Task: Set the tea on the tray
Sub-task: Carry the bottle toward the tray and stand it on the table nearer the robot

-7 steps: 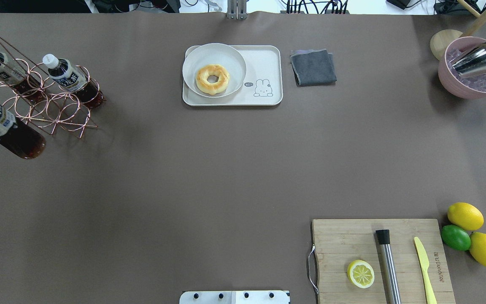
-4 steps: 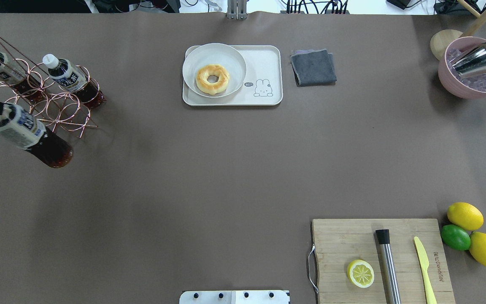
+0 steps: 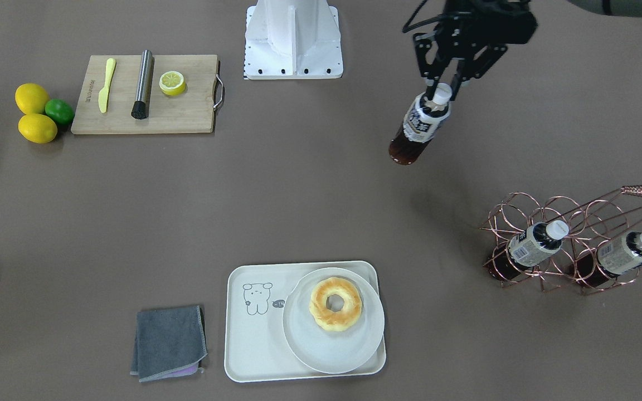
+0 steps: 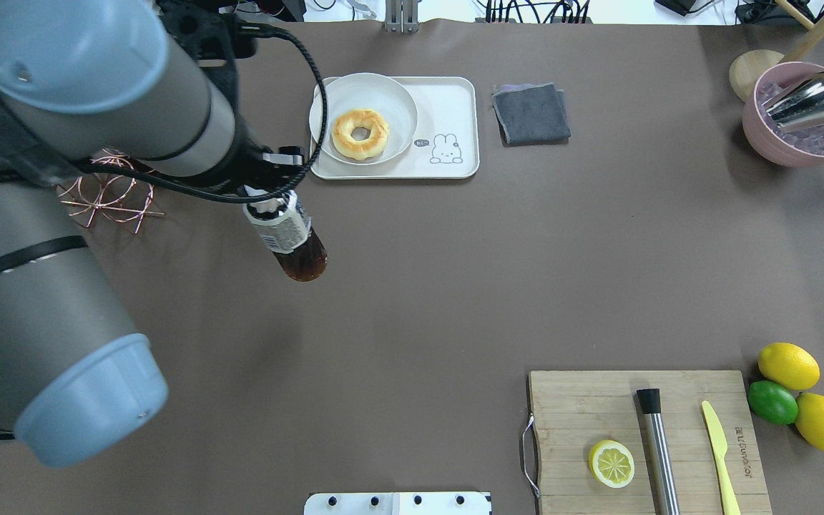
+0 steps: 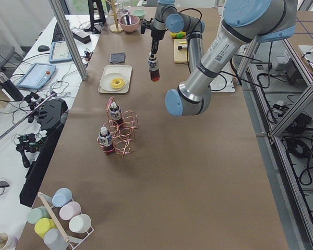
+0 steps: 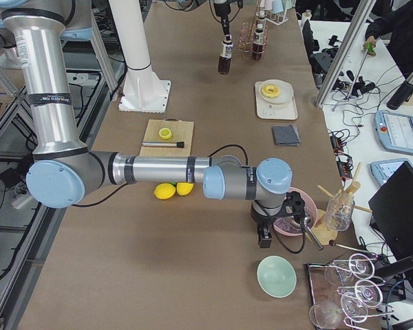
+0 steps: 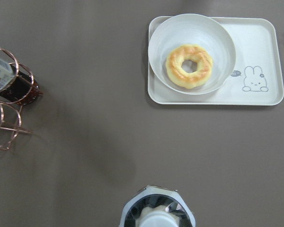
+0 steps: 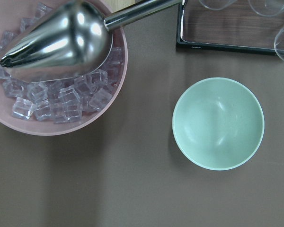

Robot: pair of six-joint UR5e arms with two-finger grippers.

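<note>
brown tea (image 3: 418,127) | clamped, part-hidden by left gripper (image 3: 441,92) | right gripper (image 6: 264,237) unreadable

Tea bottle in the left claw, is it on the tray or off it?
Off. The tea bottle hangs from the left claw by its cap, above bare table, away from the tray.

I read the exterior left view first. A table (image 5: 161,172) under a brown cover fills the centre. A white bench (image 5: 10,172) runs down the left edge, with tablets (image 5: 35,76) at its upper end. An aluminium post (image 5: 69,39) stands upper left. Grey floor (image 5: 308,211) lies lower right. In the exterior right view, a monitor (image 6: 399,206) sits lower right. Light is even.
</note>
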